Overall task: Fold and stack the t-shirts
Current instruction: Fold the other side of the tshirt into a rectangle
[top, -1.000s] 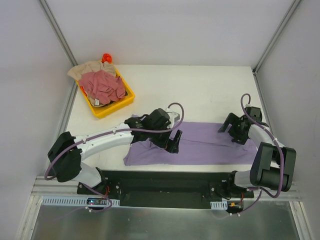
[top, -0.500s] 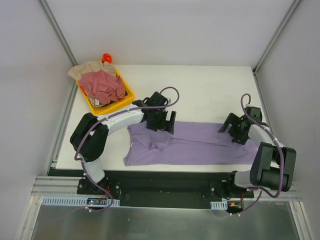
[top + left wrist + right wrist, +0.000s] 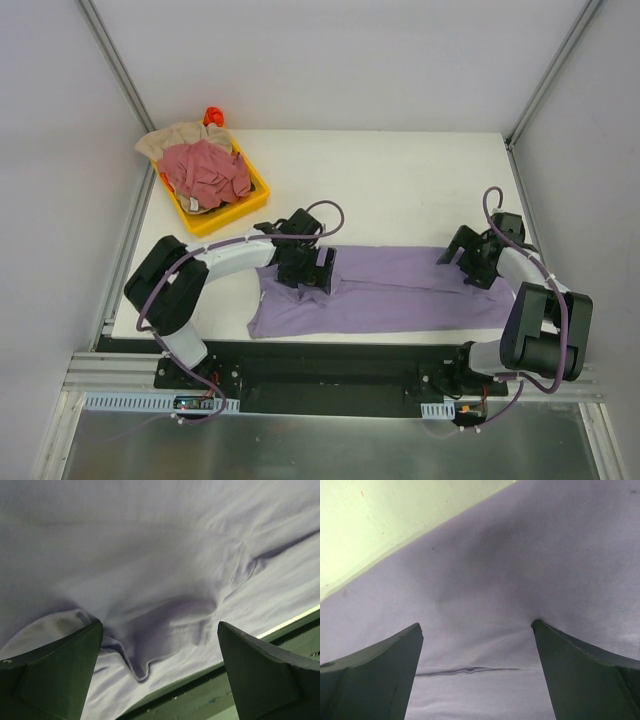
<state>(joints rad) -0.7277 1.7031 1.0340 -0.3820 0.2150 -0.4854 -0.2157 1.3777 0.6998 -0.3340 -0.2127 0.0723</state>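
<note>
The far-left corner is blocked by the yellow tray (image 3: 228, 215), piled with shirts (image 3: 205, 170). Open worktop (image 3: 400, 185) is seen beyond the purple shirt (image 3: 410, 290).

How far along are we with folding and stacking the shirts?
Done: the purple t-shirt lies apparently folded into a long strip. In hand: left end effector and right end effector, both open, sit over its ends. Remaining: pink t-shirt and beige t-shirt lie crumpled in the yellow tray; nothing stacked.
</note>
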